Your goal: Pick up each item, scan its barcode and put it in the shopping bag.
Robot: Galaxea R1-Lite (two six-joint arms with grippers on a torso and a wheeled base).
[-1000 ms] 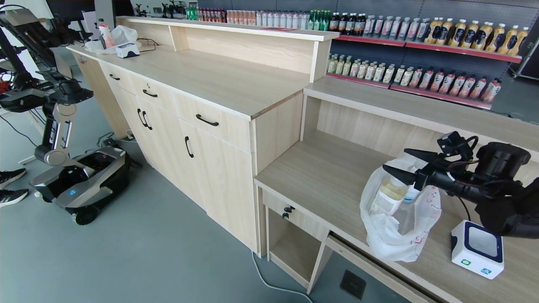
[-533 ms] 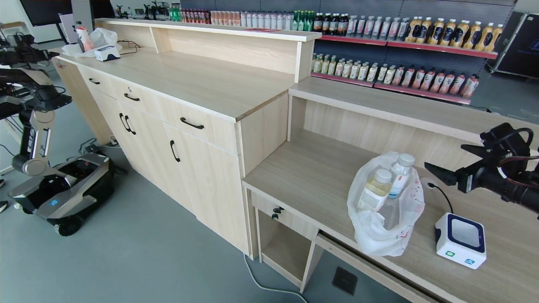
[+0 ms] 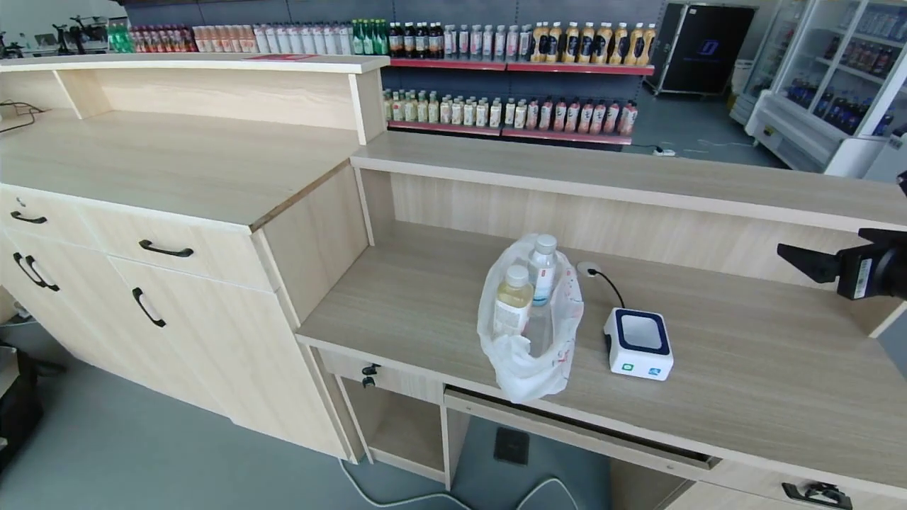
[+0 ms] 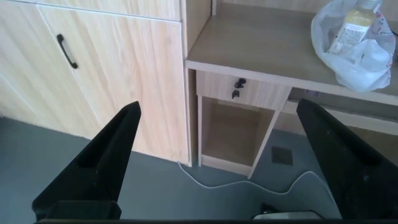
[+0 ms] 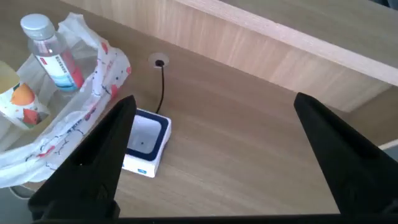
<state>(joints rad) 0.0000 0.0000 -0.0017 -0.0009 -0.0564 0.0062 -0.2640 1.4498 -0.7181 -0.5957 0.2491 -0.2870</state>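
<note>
Judging from the two bottles already standing in the shopping bag [image 3: 530, 358], the task was taken to be far along, and the step in hand was taken to be a pause between items with both pincers empty. The right gripper [image 5: 214, 102] was held above the desk [image 3: 744, 354] beyond the scanner [image 3: 638, 343], its fingers spread wide apart with nothing between them. The left gripper [image 4: 219, 106] was likewise spread wide and empty, and hung over the grey floor [image 3: 142, 453] in front of the cabinets, well apart from the bag. The bag was set near the desk's front edge, just beside the scanner, with a pale yellow bottle [image 3: 511, 306] and a clear bottle [image 3: 543, 268] upright in it, side by side. If a further item were to be handled, it would best be gripped so that its barcode could be turned squarely toward the scanner's window, then lowered upright through the bag's mouth. The thin plastic could be expected to sag or be dragged if its rim were caught, and the scanner's cable [image 3: 611, 289] was to be kept out of the arm's path. The desk was made of light wood, backed by a raised ledge [image 3: 638, 177]. A taller counter [image 3: 163, 163] with black-handled drawers was joined on the robot's left. Behind, shelves [image 3: 510, 67] of bottled drinks and glass-fronted fridges [image 3: 836, 78] were ranged.
</note>
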